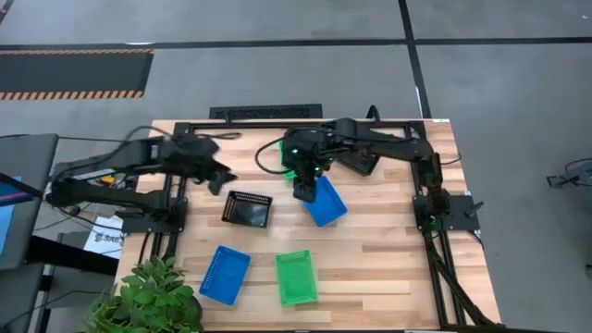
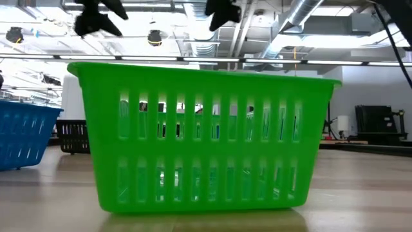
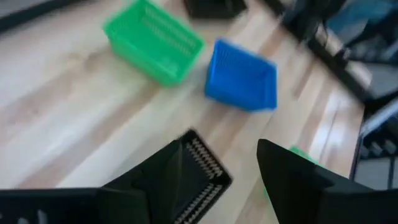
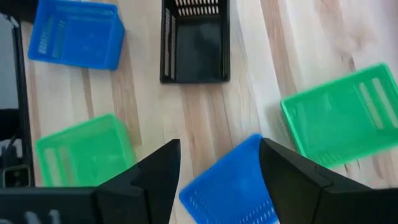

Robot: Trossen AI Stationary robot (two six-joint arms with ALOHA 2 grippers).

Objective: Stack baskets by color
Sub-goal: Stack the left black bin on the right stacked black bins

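The wooden table (image 1: 388, 268) carries the baskets spread apart, none of them visibly stacked by colour yet. Two dark arms reach over its far half. The right gripper (image 1: 305, 190) hangs above the middle of the table, and its fingers stand spread with nothing between them. Directly under it, and a little toward the near edge, lies a blue basket (image 1: 325, 203), turned at a slant to the table edges. In the right wrist view this same basket (image 4: 233, 186) shows right between the two open fingers, its corner pointing up between them, so its long axis lies oblique to the line of the fingers. I judge that this is the relation that matters: the right arm is much nearer to this basket than the left arm, and it must turn the wrist or come down on one wall.

The left gripper (image 1: 218, 176) is over the far left part of the table, also spread and empty, just beyond the black basket (image 1: 247, 209).

A second blue basket (image 1: 225, 274) and a green basket (image 1: 296, 277) lie near the front edge, side by side but apart. Another green basket (image 1: 289, 159) is partly hidden under the right arm.
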